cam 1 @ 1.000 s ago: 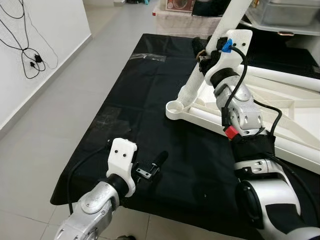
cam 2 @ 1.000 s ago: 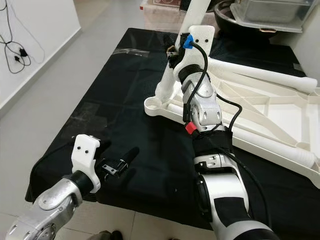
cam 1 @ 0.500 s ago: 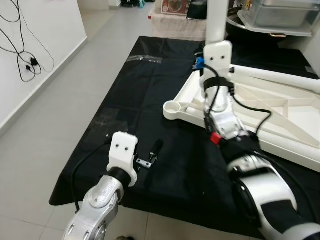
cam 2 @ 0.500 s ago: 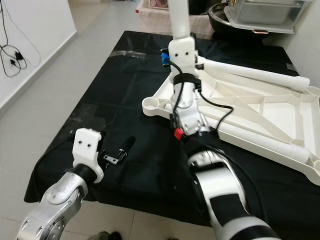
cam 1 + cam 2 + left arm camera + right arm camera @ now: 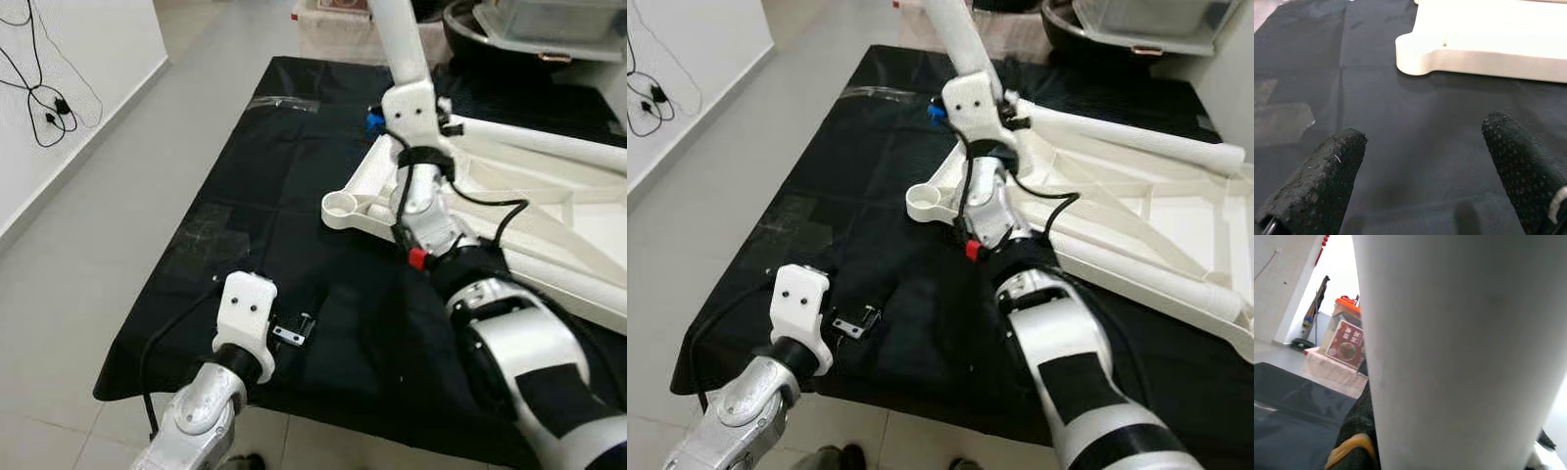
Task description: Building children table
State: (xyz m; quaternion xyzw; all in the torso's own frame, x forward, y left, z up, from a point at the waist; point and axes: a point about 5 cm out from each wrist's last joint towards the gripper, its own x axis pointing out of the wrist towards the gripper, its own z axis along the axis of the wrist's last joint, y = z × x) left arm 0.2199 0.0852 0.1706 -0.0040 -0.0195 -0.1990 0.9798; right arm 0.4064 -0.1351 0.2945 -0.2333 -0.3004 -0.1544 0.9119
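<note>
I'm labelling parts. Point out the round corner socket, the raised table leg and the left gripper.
Round corner socket [image 5: 342, 206], left eye view, its rim.
Raised table leg [image 5: 958, 41], right eye view, mid shaft.
Left gripper [image 5: 1422, 176], left wrist view, between the fingertips.

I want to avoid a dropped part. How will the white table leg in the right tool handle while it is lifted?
The white table leg looks like a rigid tube, probably light. Its smooth, round surface may slip or twist in the right tool, and its length could lever against the grip.

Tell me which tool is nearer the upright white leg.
Right. The right tool grips the leg; the left tool hovers open over the black cloth, well short of it.
</note>
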